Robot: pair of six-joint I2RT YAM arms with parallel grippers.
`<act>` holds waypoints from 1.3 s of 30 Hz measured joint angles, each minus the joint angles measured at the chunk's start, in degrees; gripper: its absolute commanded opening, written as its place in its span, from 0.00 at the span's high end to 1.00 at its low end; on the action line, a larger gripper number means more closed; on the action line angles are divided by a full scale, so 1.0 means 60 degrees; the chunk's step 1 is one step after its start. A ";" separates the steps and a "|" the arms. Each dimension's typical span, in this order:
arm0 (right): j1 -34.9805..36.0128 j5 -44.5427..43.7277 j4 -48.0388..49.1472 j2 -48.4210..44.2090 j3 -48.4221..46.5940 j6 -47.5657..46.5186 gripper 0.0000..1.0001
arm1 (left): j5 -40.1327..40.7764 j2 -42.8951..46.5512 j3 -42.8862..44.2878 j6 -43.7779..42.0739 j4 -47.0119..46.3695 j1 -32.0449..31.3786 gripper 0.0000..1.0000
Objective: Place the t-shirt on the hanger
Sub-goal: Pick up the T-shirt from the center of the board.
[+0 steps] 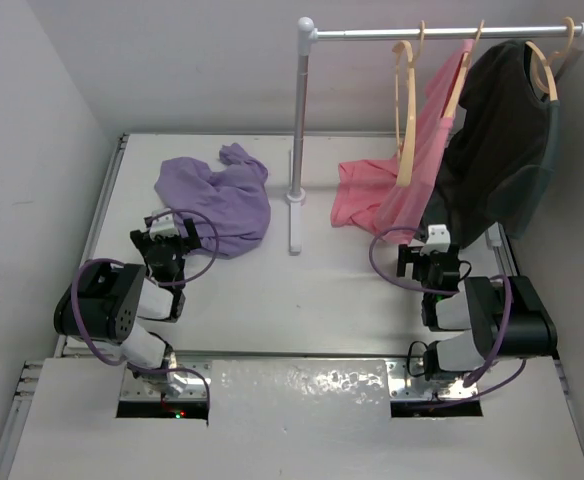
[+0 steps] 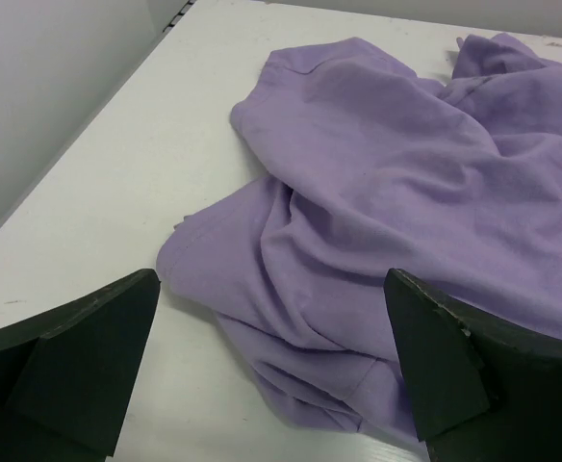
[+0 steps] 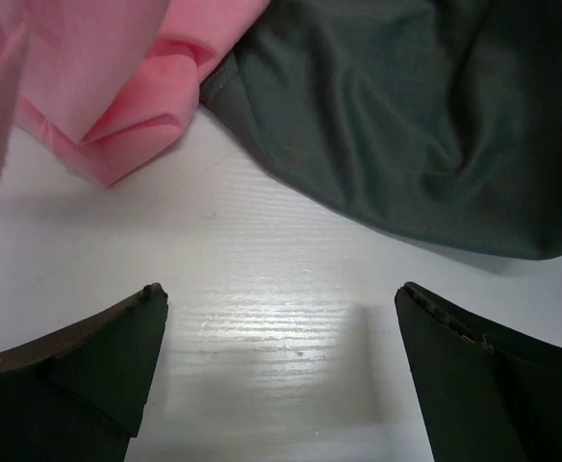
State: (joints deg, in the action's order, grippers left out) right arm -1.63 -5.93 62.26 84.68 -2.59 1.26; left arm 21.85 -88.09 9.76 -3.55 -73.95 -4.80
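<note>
Top view, left to right. On the left half of the white table (image 1: 302,290) I see the purple t-shirt (image 1: 217,205), lying crumpled in a loose heap, just left of the clothes rack's post. Just in front of its near edge sits my left gripper (image 2: 271,284). Its jaws stand wide apart and hold nothing. In the left wrist view the two dark fingers (image 2: 89,356) frame the folds of the shirt, close to the cloth, though I cannot tell whether they touch it.

Near the middle stands the rack's white post (image 1: 299,130), with a silver rail (image 1: 442,32) running off to the right. The first thing on the rail is the bare wooden hanger (image 1: 406,180), hanging by its hook. Just behind it a pink garment (image 1: 392,190) hangs on its own hanger, its lower part spilling onto the table. Farther right hangs a dark shirt (image 1: 502,150).

Below these garments is my right gripper (image 3: 279,289), jaws also spread wide and empty. It is over bare tabletop, with the pink and dark hems just ahead.
</note>
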 measured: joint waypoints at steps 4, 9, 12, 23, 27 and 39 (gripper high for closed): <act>0.0004 -0.0080 -0.0951 -0.0914 -0.0040 0.0117 0.01 | -0.0171 0.0000 0.0000 -0.0055 0.0000 0.0000 0.00; 0.0018 -0.0590 -0.4408 -0.2575 -0.1264 0.1100 0.01 | -0.1260 0.0776 0.0153 -0.0426 0.1111 0.0015 0.00; 0.0022 -0.0466 -0.6065 -0.3719 -0.1767 0.1810 0.03 | -0.1956 0.2004 0.2226 -0.1129 0.4739 0.0015 0.00; 0.0117 0.1115 -1.0043 -0.7136 -0.1038 0.3799 0.18 | -0.4707 -0.0594 0.9683 -0.3319 1.3427 0.0255 0.08; 0.0219 0.1432 -1.1296 -0.7606 -0.1264 0.3778 0.17 | -0.5380 -0.2065 0.9737 -0.3690 1.5081 0.0244 0.14; 0.2976 0.3129 -1.3686 -0.6903 -0.3745 0.2361 0.32 | -0.6065 -0.1574 0.9734 -0.4073 1.6782 0.0178 1.00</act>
State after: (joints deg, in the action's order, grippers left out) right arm 16.23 12.84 -19.86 43.27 -25.06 15.42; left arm -14.55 -97.54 68.16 -27.99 26.74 -3.73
